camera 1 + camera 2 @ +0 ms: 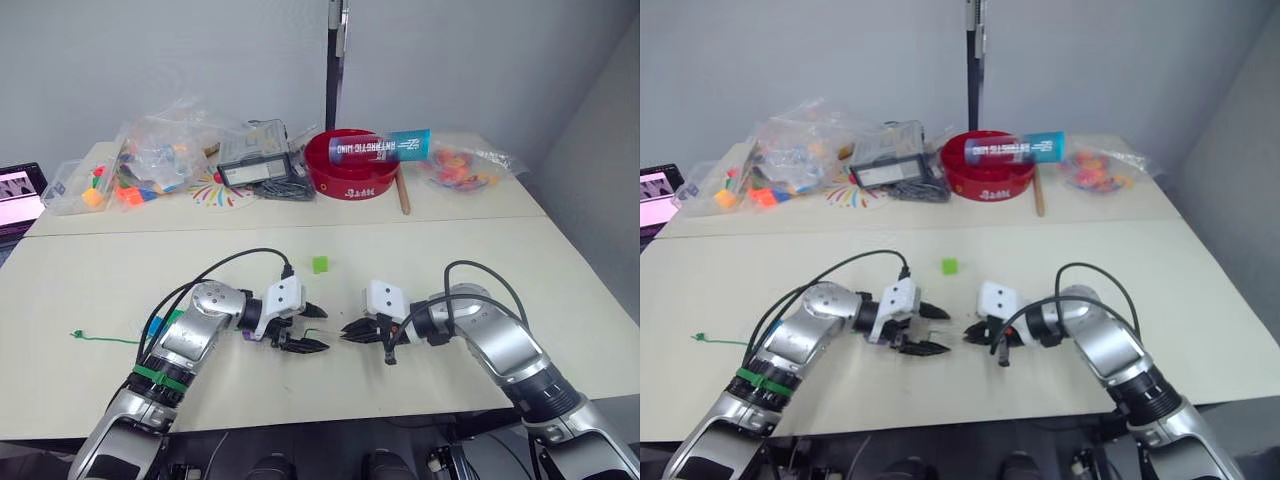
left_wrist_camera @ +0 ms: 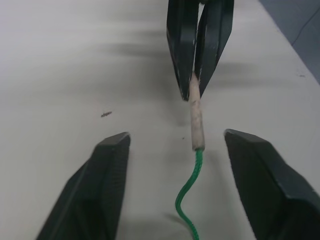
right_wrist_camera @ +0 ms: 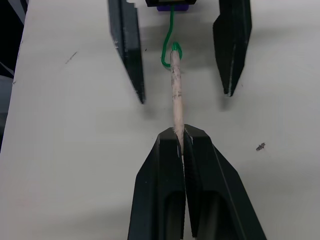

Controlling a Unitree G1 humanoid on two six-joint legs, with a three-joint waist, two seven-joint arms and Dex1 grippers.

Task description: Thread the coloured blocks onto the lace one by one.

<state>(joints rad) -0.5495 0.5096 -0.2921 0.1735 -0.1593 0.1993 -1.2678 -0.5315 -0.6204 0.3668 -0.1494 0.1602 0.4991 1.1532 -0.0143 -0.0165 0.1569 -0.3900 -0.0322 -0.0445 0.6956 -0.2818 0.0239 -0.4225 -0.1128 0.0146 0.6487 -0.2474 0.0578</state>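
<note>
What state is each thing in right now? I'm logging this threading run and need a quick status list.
Left gripper: jaws open, either side of the lace, not gripping it.
Right gripper: jaws shut on the lace's pale tip.
Lace: green cord lying on the table, tip held.
Purple block: at the left gripper, lace running to it.
Light green block: loose on the table, unthreaded.

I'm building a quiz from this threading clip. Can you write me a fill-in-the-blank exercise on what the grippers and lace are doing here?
1. The right gripper is shut on the lace's pale ____.
2. The left gripper has its fingers ____.
3. The lace behind the tip is ____ in colour.
4. A light green block lies loose on the ____.

Missing words: tip; open; green; table
</note>
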